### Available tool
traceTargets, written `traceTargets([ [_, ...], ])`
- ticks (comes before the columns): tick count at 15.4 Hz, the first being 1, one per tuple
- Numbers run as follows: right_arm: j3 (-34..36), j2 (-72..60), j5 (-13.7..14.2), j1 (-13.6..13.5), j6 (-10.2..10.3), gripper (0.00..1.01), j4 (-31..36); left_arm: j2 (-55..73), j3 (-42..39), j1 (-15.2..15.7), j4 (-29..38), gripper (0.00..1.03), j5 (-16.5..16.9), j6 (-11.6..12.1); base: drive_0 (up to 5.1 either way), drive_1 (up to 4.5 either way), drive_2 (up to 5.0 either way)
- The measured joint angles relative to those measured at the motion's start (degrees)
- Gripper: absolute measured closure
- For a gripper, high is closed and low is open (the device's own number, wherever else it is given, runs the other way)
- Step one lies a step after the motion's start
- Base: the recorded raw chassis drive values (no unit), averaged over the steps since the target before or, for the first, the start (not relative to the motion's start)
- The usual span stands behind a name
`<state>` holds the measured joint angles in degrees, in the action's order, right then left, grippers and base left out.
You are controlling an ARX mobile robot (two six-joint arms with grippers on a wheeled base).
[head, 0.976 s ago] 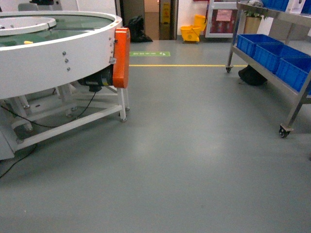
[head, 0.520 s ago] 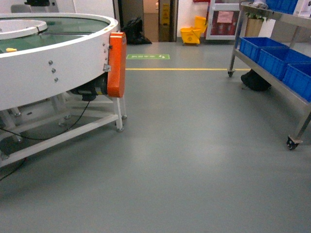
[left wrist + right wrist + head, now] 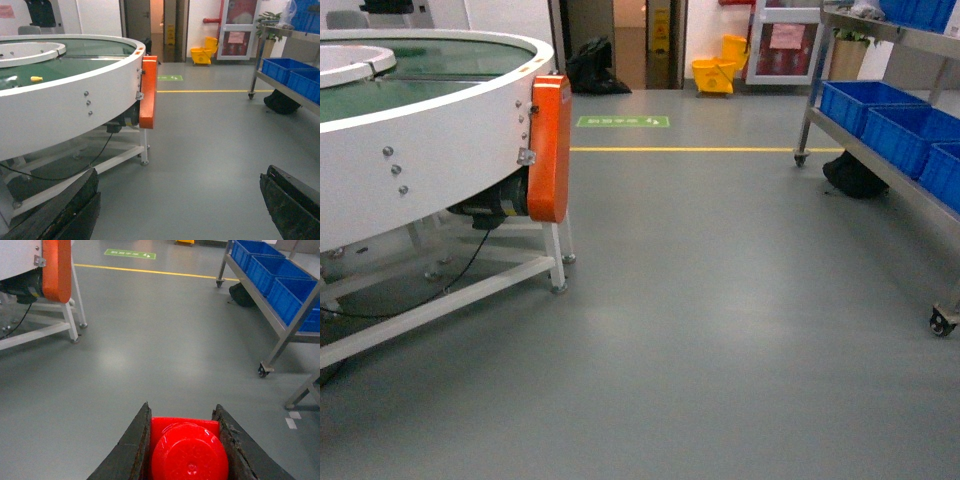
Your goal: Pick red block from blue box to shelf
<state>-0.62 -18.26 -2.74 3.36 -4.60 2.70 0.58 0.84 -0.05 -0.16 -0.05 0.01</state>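
The red block (image 3: 187, 452) fills the bottom of the right wrist view, a round stud facing the camera. My right gripper (image 3: 182, 412) is shut on it, one dark finger pressed to each side, above bare floor. My left gripper (image 3: 182, 172) hangs open over the floor with nothing between its black fingers (image 3: 75, 205). The shelf (image 3: 880, 160) of shiny steel rails stands on casters at the right, and its lower rail (image 3: 272, 315) also shows in the right wrist view. Blue boxes are in view on the shelf. Neither gripper shows in the head view.
Dark blue crates (image 3: 865, 100) sit on the shelf's lower tier, with a black bag (image 3: 855, 175) under it. A round white conveyor table (image 3: 430, 170) with an orange guard (image 3: 550, 145) stands left, a small yellow piece (image 3: 36, 78) on it. A yellow mop bucket (image 3: 715, 72) stands near the far doorway.
The head view has advanced across the floor. The conveyor table has slid left and lower, and the shelf and its caster have drifted toward the right edge.
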Motion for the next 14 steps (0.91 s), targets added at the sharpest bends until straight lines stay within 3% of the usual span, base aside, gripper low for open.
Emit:
traceTargets([
  [14, 0.0, 0.0, 0.0, 0.0, 0.0, 0.73, 0.0, 0.0, 0.0, 0.0, -0.1, 0.05, 0.0, 0.0, 0.1, 4.40, -4.3],
])
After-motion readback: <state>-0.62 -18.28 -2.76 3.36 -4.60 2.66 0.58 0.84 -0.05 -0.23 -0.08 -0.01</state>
